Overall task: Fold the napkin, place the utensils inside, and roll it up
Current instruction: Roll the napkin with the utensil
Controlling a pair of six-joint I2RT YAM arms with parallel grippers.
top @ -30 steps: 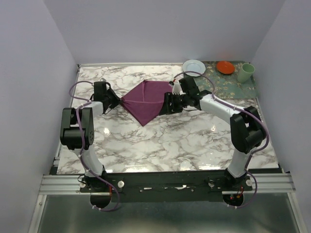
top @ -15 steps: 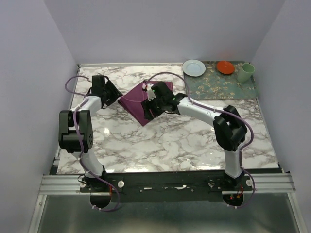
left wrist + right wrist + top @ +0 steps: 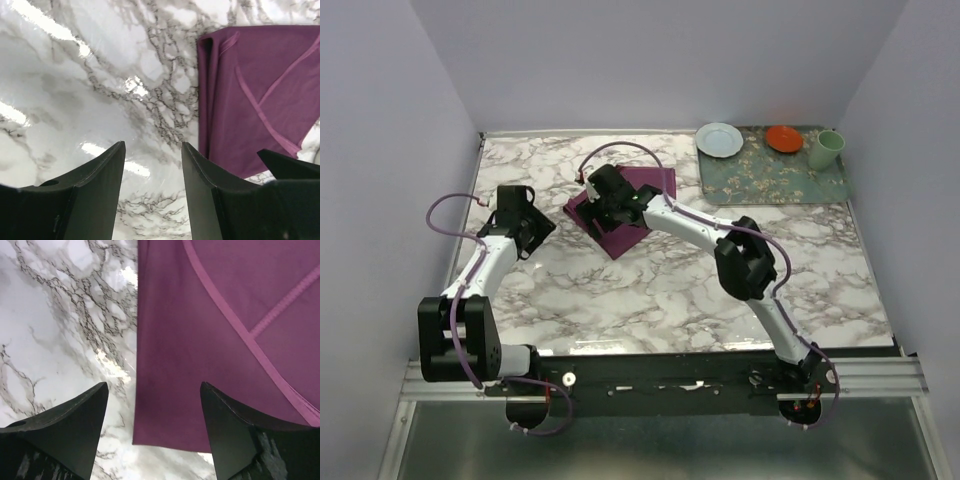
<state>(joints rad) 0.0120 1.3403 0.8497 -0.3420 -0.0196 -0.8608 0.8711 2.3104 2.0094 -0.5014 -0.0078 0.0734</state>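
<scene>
2 grippers gape, holding nothing: our left gripper (image 3: 152,147) hangs over bare table (image 3: 75,75) near the napkin (image 3: 618,238), our right gripper (image 3: 152,390) over its folded edge. The napkin lies by the table's far edge, mid-width. We should press that crease flat, hems aligned. Free room lies toward the near edge; no knife shows.

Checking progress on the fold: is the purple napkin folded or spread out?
Folded. The napkin lies doubled over, and hemmed edges cross its top layer in both wrist views.
</scene>
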